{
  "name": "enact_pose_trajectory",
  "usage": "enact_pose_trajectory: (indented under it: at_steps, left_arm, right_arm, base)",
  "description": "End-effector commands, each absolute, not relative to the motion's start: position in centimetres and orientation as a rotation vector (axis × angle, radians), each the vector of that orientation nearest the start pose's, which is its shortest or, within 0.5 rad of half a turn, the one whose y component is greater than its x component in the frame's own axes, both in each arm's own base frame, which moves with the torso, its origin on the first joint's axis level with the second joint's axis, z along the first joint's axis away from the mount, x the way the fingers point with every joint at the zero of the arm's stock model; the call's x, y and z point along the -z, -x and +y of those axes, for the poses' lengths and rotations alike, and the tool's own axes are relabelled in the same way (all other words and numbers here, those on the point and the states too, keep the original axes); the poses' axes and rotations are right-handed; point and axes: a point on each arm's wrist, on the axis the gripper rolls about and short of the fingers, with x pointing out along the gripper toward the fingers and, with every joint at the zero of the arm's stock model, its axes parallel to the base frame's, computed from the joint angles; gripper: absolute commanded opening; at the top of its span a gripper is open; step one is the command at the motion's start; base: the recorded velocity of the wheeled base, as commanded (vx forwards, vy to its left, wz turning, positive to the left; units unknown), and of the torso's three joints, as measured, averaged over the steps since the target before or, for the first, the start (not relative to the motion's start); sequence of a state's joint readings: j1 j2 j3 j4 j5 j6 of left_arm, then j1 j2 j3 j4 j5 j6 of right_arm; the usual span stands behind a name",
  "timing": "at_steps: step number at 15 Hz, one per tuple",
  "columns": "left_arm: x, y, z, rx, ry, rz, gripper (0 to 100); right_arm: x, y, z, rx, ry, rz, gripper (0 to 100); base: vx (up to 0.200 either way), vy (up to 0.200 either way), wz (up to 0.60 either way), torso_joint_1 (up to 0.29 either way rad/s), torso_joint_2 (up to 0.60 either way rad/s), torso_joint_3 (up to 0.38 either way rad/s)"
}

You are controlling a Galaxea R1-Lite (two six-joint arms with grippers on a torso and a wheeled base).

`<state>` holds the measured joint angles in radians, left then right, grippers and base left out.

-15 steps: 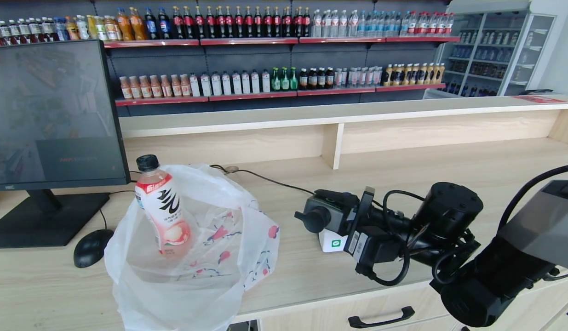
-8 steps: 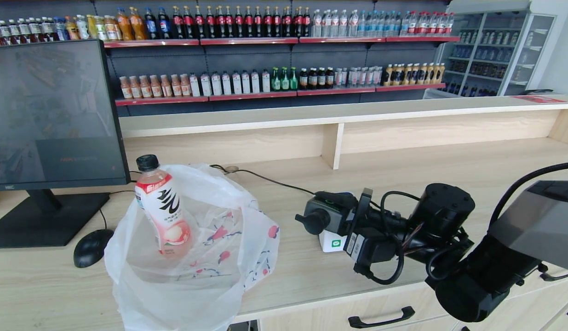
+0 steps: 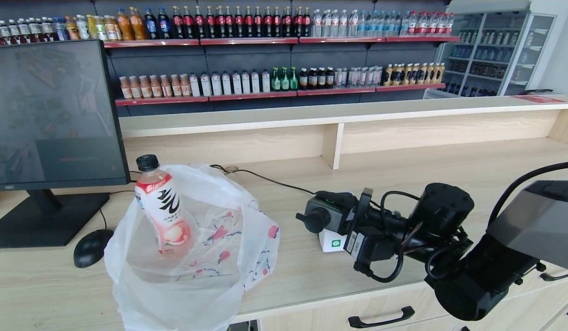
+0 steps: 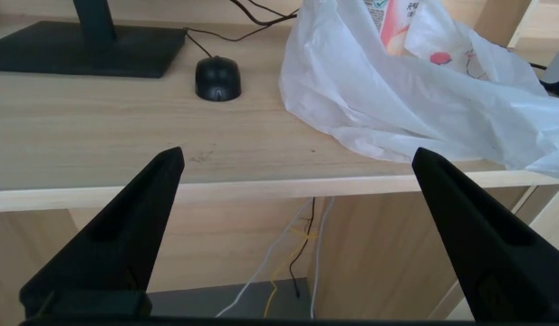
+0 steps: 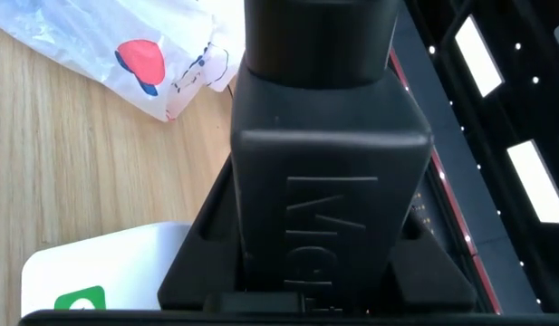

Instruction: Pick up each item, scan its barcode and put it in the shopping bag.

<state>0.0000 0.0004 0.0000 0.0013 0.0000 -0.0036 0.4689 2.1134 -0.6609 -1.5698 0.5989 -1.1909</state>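
Head view, lower left of the frame: white shopping bag [image 3: 228, 257] slumped open on the wooden counter [image 3: 302, 280], with a pink-labelled bottle [image 3: 163, 207] standing nearly upright inside, black cap above the bag's rim. Just left of the bag, a black mouse [image 3: 91, 247]; in the upper left, a dark monitor [image 3: 54, 115] on its stand. Right of centre, right gripper [image 3: 344, 219] clamped on a dark pump-top bottle [image 3: 317, 216], held level just above a small white box [image 3: 332, 241] with a green mark, well apart from the bag. In the left wrist view, left gripper [image 4: 297, 156] released, black fingers [image 4: 125, 235] spread wide, low in front of the counter edge, facing mouse and bag. In the right wrist view, black bottle body close up, white box and a corner of the bag beyond it.
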Motion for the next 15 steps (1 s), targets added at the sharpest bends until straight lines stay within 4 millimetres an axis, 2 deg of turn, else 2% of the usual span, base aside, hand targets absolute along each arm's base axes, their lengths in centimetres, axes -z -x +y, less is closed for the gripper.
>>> enact_pose_trajectory:
  at_steps: [1, 5, 9, 12, 15]
  left_arm:
    - [-7.5, 2.3, 0.0, 0.0, 0.005, 0.002, 100]
    - [-7.5, 2.3, 0.0, 0.0, 0.005, 0.002, 100]
    - [-7.5, 2.3, 0.0, 0.0, 0.005, 0.002, 100]
    - [-7.5, 2.3, 0.0, 0.0, 0.003, 0.002, 100]
    - [-7.5, 2.3, 0.0, 0.0, 0.003, 0.002, 100]
  right_arm:
    - [-10.6, -30.4, 16.7, -0.858, 1.077, -0.741, 0]
    - [-10.7, -30.4, 16.4, -0.859, 1.071, -0.738, 0]
    - [-12.1, -29.9, 16.2, -0.844, 1.048, -0.762, 0]
    - [-13.7, -28.1, 15.9, -0.859, 0.983, -0.759, 0]
    - [-16.1, -26.3, 15.8, -0.854, 0.932, -0.812, 0]
  base:
    - [0.0, 0.0, 0.0, 0.0, 0.0, 0.0]
    - [0.0, 0.0, 0.0, 0.0, 0.0, 0.0]
    - [0.0, 0.0, 0.0, 0.0, 0.0, 0.0]
    - [0.0, 0.0, 0.0, 0.0, 0.0, 0.0]
    - [0.0, 0.0, 0.0, 0.0, 0.0, 0.0]
